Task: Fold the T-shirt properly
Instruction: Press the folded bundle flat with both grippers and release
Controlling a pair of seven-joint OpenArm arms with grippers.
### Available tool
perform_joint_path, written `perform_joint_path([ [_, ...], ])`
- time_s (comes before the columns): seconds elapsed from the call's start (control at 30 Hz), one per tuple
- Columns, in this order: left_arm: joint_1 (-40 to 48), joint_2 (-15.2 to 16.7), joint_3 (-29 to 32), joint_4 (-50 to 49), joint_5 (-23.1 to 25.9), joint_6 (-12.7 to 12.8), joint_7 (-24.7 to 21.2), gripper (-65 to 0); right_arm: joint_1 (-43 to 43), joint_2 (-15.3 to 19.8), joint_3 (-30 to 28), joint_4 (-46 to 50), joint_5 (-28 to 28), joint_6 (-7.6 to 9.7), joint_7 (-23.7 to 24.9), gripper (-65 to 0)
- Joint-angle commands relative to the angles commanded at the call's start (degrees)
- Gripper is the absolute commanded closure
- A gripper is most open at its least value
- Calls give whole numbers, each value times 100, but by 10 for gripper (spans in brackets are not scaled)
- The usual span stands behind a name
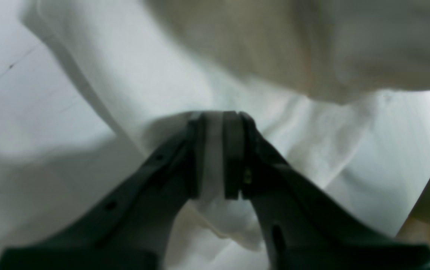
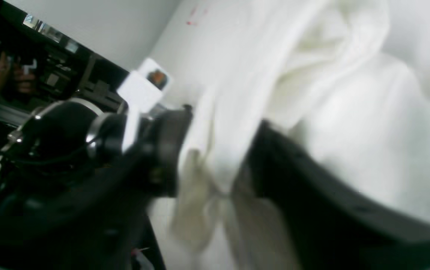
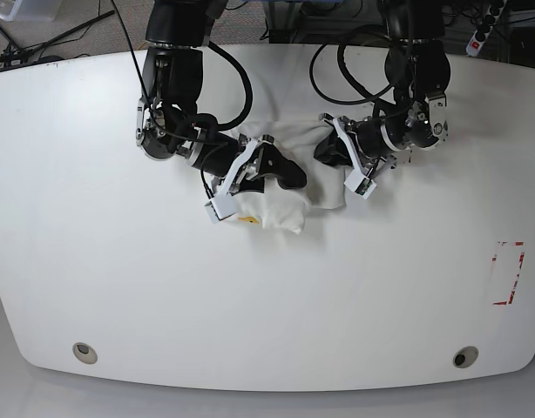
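The T-shirt (image 3: 285,209) lay bunched on the far half of the white table (image 3: 180,305), about midway across in the base view, with one part raised in the right gripper (image 2: 222,146). Its cloth was gathered and creased beneath and between the two arms, and the flatter part reached out under the left arm (image 3: 416,96). A bit of orange-yellow print (image 3: 248,219) showed near its lower left edge in the base view, and a yellow patch showed at the right edge of the right wrist view. The right gripper was closed on a thick, folded bunch of the white cloth, its fingers kept apart by the fabric, with loose folds hanging below the grip. The left gripper (image 1: 213,150) had its fingertips a narrow gap apart, right over the shirt near one of its edges, and white cloth showed between them; I could not tell whether they pinched any of it. A blurred, pale fold of cloth crossed the upper right of the left wrist view. In the base view the right arm (image 3: 176,87) angled in to the shirt's middle, and the left arm came in over its right side. Red marks (image 3: 509,273) sat on the table's right side, and two round fittings (image 3: 84,353) were set near its front corners.
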Motion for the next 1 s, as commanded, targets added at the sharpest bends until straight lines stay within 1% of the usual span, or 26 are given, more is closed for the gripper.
perform_joint_path([
  [0.03,-9,0,-9,0,0,-9,-9,-160,9,53,-18,0,-114,0,0,-442],
  [0.07,-9,0,-62,18,-35,-13,-18,-172,9,88,-44,9,-202,0,0,-471],
  [0.1,-9,0,-176,114,-193,-13,-53,-186,9,132,-167,79,-281,0,0,-491],
  [0.13,0,0,-273,185,-352,-13,-105,-196,-9,193,-246,193,-325,0,0,-496],
  [0.23,26,0,-703,519,-1055,-13,-220,-224,-44,396,-554,615,-343,0,9,-496],
  [0.3,44,-44,-958,862,-1468,-13,-220,-226,-167,527,-668,976,-343,0,9,-496],
  [0.33,123,-105,-1064,1064,-1626,-13,-158,-226,-220,589,-686,1187,-378,0,9,-496],
  [0.4,220,-369,-1204,1327,-1776,-13,-123,-226,-246,686,-686,1371,-387,0,9,-496],
  [0.5,431,-905,-1530,1582,-2057,-13,-105,-226,-299,870,-738,1371,-396,0,9,-495],
  [0.57,589,-1169,-1811,1591,-2259,-13,-105,-226,-308,879,-756,1240,-396,0,9,-495],
  [0.63,765,-1407,-2163,1582,-2418,-13,-105,-226,-308,897,-932,993,-404,0,18,-495],
  [0.73,976,-1582,-2585,1574,-2426,-13,-105,-226,-281,888,-1240,589,-404,0,53,-495],
  [0.8,1081,-1705,-2760,1574,-2426,-13,-105,-226,-264,879,-1556,308,-404,0,290,-495],
  [0.9,1213,-1916,-2796,1574,-2426,-13,-105,-226,-97,879,-2242,-220,-404,0,870,-495],
  [0.97,1222,-2004,-2787,1574,-2426,-13,-105,-226,97,879,-2655,-712,-404,0,1090,-495],
  [1.0,1222,-2013,-2787,1574,-2426,-13,-105,-226,185,870,-2769,-923,-404,0,1160,-495],
])
